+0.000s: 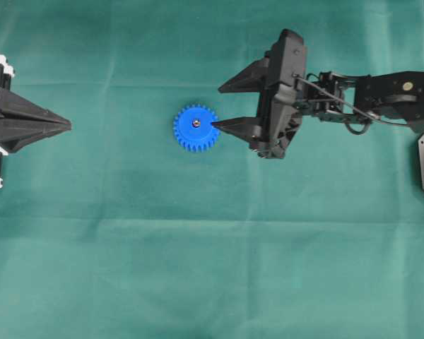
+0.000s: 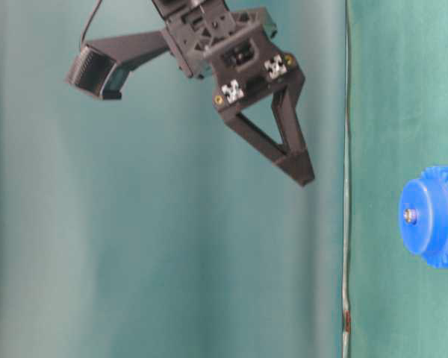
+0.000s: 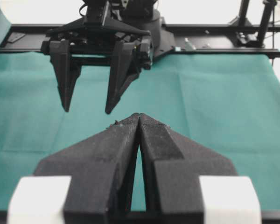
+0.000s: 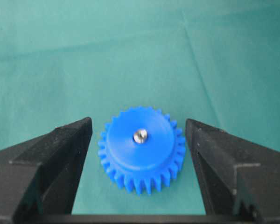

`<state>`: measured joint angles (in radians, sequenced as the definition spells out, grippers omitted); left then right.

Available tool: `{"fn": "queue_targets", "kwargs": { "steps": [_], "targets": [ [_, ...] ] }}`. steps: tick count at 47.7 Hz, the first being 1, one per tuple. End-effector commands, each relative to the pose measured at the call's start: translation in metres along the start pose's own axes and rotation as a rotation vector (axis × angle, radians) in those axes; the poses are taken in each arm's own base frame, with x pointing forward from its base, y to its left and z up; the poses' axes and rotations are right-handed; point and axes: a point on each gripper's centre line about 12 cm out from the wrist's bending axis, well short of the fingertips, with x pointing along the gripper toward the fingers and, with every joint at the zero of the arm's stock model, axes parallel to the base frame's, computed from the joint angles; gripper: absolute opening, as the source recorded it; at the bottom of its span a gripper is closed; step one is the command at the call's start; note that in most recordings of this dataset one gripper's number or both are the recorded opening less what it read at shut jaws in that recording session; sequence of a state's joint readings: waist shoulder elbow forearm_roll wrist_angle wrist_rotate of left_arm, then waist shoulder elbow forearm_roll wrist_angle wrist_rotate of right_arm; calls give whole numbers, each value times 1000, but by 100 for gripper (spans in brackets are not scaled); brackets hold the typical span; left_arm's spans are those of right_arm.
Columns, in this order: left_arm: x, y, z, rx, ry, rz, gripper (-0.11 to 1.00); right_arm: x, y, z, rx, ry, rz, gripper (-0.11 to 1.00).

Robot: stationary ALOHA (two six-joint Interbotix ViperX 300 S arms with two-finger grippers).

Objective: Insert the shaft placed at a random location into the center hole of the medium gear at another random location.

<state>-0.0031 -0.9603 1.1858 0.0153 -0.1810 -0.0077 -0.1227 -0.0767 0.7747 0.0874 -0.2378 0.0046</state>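
shaft (image 4: pixel 140 136) already seated in the medium gear (image 4: pixel 141 150) hub | my right pincer (image 4: pixel 138 140) spread wide, empty, hovering above gear | back straight off, don't clip teeth | left pincer (image 3: pixel 139 122) pressed together, far from gear

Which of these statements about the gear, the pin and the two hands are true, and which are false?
1. The pin sits in the centre hole of the blue gear. True.
2. The right hand grips the gear. False: its jaws stand wide open, and the table-level view shows it in the air, apart from the gear.
3. The left hand is shut. True.
4. The gear stands on its edge. False: it lies flat on the green cloth.
5. The left hand holds the pin. False: it holds nothing.
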Motion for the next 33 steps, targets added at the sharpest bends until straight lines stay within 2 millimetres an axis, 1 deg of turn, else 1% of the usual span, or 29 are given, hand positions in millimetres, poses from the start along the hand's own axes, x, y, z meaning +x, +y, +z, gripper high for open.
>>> {"fn": "queue_targets", "kwargs": {
  "steps": [1,21,33],
  "targets": [
    [2,0,5,1,-12,1,0,-10,1,9,-6,-34,4,84],
    [2,2,5,-1,-12,12,0,-27,0,-5,-5,-9,3,84],
    [2,3,5,-1,-14,13,0,-31,-1,-10,-5,12,2,84]
  ]
}}
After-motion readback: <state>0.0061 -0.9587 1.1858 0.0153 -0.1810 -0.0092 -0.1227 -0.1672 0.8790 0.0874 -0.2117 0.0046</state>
